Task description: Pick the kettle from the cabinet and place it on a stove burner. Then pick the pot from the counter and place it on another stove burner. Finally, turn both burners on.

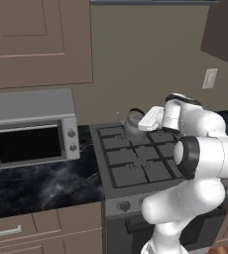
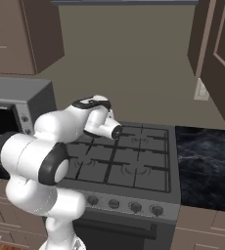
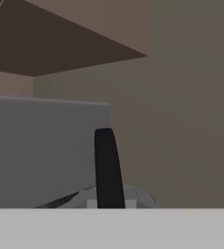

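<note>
Soft, even, fairly dim light is filling the rendered kitchen, with no lamp or window showing as its source. Shadows are staying faint. The black marble counter (image 1: 36, 186) is giving off a pale, cloudy sheen rather than hard glare. The white robot arm (image 1: 200, 154) is standing out as the brightest surface. Edges are looking slightly soft and pixelated, most of all in the hand view. Straight lines are staying straight toward the borders.
</note>
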Robot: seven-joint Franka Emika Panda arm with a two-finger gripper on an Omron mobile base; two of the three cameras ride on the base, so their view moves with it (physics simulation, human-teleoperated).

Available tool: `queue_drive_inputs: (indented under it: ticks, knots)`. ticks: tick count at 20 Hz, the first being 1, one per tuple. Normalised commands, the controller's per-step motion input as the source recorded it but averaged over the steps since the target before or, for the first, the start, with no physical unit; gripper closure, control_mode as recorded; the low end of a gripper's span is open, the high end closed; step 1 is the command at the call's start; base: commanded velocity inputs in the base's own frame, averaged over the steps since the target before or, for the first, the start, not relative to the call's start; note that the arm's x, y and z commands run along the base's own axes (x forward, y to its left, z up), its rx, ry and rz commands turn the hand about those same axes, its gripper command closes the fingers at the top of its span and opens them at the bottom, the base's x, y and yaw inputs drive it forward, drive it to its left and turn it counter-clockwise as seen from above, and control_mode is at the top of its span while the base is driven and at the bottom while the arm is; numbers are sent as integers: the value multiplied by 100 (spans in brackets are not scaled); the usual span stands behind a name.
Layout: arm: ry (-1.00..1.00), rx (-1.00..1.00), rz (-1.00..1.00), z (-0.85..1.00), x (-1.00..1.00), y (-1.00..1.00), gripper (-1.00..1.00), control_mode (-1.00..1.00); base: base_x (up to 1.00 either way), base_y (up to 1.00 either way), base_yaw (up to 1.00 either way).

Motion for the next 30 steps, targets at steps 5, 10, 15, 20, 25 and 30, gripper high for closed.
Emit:
queue_drive_inputs:
  ticks: [5,10,15,20,25,30]
  knots:
    - [0,0,0,-11,24,0,100,-100,0,0,0]
    - [0,0,0,-11,23,0,100,-100,0,0,0]
    - [0,0,0,-11,22,0,100,-100,0,0,0]
    - [0,0,0,-13,23,0,100,-100,0,0,0]
    - [0,0,0,-15,21,0,100,-100,0,0,0]
    - [0,0,0,-14,19,0,100,-100,0,0,0]
